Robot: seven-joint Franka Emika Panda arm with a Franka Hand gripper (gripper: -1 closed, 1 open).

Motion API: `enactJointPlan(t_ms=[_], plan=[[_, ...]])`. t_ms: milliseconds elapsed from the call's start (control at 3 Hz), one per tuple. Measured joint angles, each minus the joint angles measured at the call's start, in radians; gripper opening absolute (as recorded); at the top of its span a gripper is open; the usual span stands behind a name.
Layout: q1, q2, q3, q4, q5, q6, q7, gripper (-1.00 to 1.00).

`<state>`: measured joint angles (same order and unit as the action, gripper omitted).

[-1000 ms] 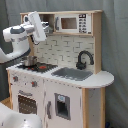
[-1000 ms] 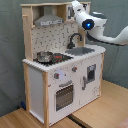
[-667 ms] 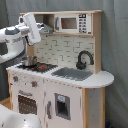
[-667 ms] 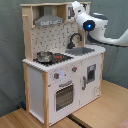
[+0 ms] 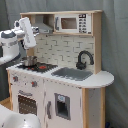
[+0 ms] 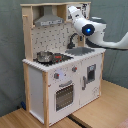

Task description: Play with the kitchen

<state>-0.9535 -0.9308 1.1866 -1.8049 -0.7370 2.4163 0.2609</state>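
The kitchen (image 5: 60, 90) (image 6: 60, 75) is a white and pale-wood toy unit that shows in both exterior views. It has a black stovetop (image 5: 42, 66), a grey sink (image 5: 75, 74) (image 6: 82, 50), a black faucet (image 5: 84, 59) (image 6: 73, 39), a hood (image 6: 47, 20) and an oven door (image 6: 64, 95). A small metal pot (image 5: 29, 61) (image 6: 44, 56) stands on the stovetop. My gripper (image 5: 28, 34) (image 6: 74, 12) hangs in the air at hood height, in front of the unit and above the counter. It touches nothing.
A toy microwave (image 5: 72, 23) sits in the upper shelf. Knobs (image 6: 57, 76) line the front above the oven door. The white arm (image 6: 107, 40) reaches in from the second exterior view's right. A grey curtain hangs behind, and the unit stands on a wooden surface (image 6: 100, 107).
The gripper has shifted slightly toward the first exterior view's left and a little down. The kitchen and the pot have not moved.
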Motion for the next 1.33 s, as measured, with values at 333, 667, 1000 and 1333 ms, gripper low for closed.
enactJointPlan(t_ms=[333,667,1000,1333], plan=[[-0.001,0.004,0.026,0.003,0.013,0.006,0.000,1.00],[-0.025,0.037,0.118,0.028,0.038,0.044,0.000,1.00],[-0.061,0.070,0.186,0.062,0.072,0.071,-0.021,1.00],[-0.097,0.100,0.233,0.103,0.118,0.077,-0.068,1.00]])
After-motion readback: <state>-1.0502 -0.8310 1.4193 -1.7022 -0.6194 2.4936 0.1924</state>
